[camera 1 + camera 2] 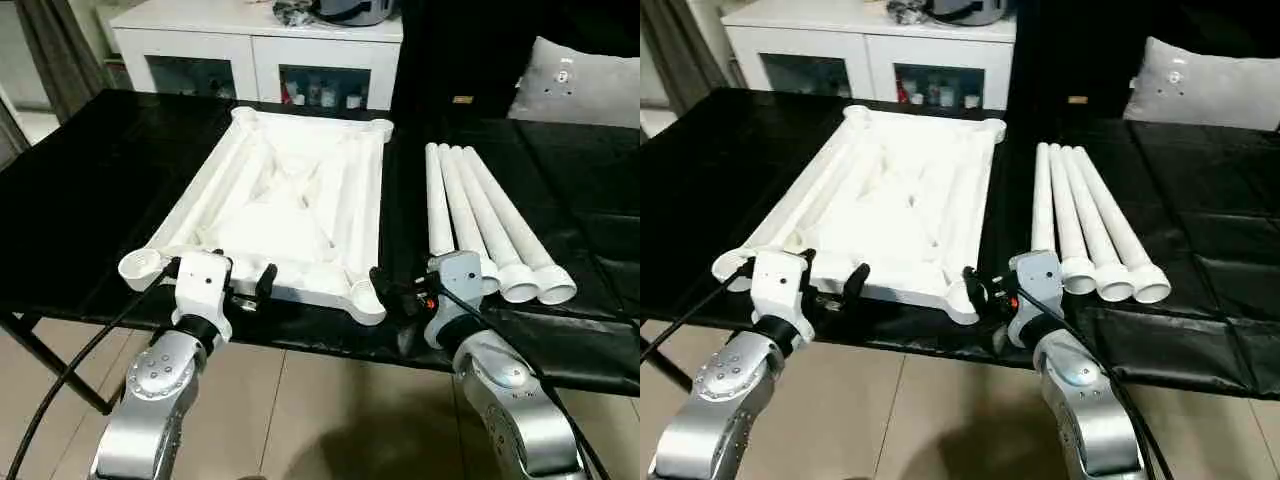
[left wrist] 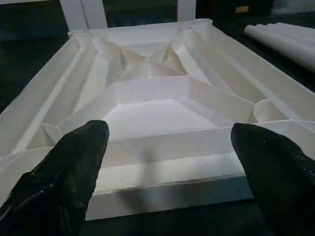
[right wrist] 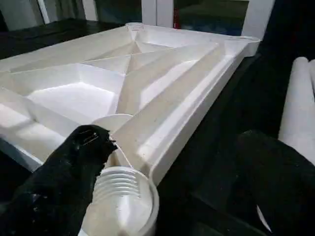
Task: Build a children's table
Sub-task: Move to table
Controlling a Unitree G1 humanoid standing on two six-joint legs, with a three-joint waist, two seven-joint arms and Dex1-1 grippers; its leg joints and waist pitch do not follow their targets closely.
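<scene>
Surface: black tabletop (image 1: 90,190), white cabinet (image 1: 250,50) behind.
Left claw (image 1: 215,283): my fingers spread wide, empty, at the table top's (image 1: 290,200) near edge.
Right claw (image 1: 405,295): spread wide, empty, straddling near corner socket (image 3: 120,196).
Table top: underside up, long axis running away from me.
Legs (image 1: 480,225): four side by side, right of it, wide ends nearest.

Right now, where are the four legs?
In the left eye view the four legs lie side by side on the black table, on the robot's right of the upside-down top, just beyond the open right gripper.
</scene>
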